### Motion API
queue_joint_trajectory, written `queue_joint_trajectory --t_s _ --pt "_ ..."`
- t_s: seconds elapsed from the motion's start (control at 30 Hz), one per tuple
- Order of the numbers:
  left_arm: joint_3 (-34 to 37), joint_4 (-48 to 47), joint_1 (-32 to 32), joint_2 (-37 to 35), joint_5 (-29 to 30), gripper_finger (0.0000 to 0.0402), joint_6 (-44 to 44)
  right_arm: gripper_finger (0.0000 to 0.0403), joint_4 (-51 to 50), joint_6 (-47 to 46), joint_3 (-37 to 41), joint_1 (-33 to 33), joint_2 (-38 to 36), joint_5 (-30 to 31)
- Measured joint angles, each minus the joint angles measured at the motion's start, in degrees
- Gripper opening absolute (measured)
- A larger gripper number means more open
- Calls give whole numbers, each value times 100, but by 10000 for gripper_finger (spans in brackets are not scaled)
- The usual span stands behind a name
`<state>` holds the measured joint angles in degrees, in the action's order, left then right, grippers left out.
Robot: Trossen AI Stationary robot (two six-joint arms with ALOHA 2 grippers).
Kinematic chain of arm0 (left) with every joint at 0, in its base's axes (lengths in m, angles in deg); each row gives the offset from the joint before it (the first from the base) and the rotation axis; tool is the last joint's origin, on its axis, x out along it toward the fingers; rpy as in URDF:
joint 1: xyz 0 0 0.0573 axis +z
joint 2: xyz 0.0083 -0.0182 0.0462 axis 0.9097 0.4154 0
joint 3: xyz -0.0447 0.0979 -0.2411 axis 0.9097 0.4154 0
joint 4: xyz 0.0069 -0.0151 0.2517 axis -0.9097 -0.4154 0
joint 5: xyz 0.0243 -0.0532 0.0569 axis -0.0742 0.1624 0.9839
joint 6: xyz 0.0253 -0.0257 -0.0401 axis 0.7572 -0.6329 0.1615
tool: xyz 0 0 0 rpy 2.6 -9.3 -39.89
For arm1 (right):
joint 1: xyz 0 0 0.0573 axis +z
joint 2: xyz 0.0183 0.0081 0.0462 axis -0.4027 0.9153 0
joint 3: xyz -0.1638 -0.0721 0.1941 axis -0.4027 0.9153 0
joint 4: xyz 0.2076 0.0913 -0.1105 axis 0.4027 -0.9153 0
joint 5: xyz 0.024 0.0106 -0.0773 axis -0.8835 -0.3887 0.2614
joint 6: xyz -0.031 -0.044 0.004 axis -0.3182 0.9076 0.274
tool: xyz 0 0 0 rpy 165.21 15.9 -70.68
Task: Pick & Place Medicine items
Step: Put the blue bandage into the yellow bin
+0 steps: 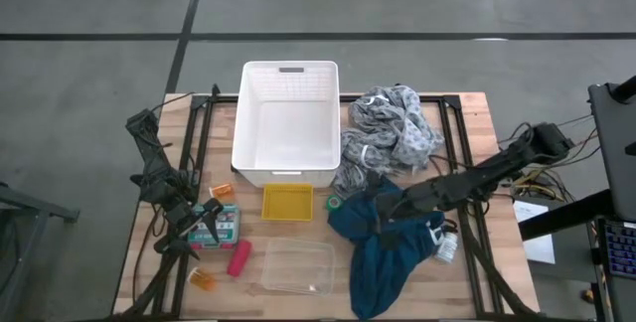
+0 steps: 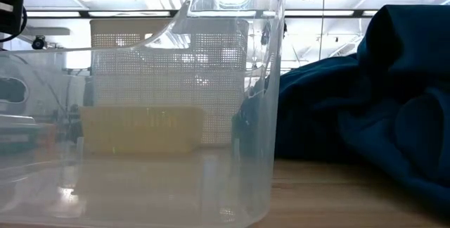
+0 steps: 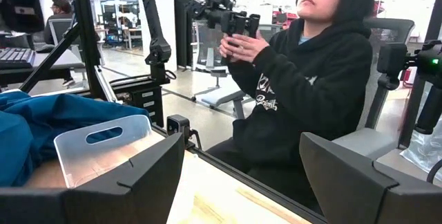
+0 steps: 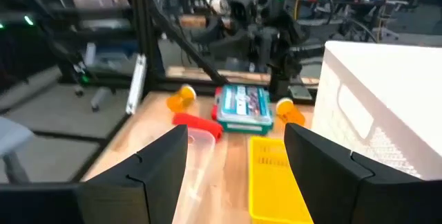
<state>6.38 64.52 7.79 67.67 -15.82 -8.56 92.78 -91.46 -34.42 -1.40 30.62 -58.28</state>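
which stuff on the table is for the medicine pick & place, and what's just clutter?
Job:
- orange pill bottle, second orange bottle
- teal medicine box
- pink-red cylinder
- dark green roll
- white labelled bottle

Lying about:
- teal-blue cloth
- grey patterned cloth

White basket, yellow tray, clear bin: possibly containers, can't tell.

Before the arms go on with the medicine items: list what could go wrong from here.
1. The left gripper, open, sits close beside the teal box, red cylinder and two orange bottles; reaching for one could knock another.
2. The right gripper hangs over the blue cloth, which may snag.
3. A white bottle lies right beside that cloth and could be missed.
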Motion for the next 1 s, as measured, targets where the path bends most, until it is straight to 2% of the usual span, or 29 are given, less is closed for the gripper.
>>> queue_joint_trajectory --t_s 0.07,0.2,0.33,0.47,0.63,0.83,0.9,1.0 --pt "0 0 0 2 -2 292 -2 238 -195 35 -182 -4 206 48" --pt "0 0 0 1 -2 292 -1 238 -375 -130 -499 4 532 583" --pt "0 0 0 0 -2 292 -2 238 -450 -159 -686 54 719 602" --pt "0 2 0 15 -2 292 -2 238 -430 -694 -798 159 827 585" --pt "0 4 0 35 -2 292 -2 238 -449 -704 -816 216 846 663" --pt "0 0 0 37 -2 292 -2 238 -503 -1018 -683 218 845 1305" --pt "0 0 0 37 -2 292 -2 238 -721 -1253 -681 216 841 1487" --pt "0 0 0 37 -2 292 -2 238 -1097 -1397 -672 225 844 1455"
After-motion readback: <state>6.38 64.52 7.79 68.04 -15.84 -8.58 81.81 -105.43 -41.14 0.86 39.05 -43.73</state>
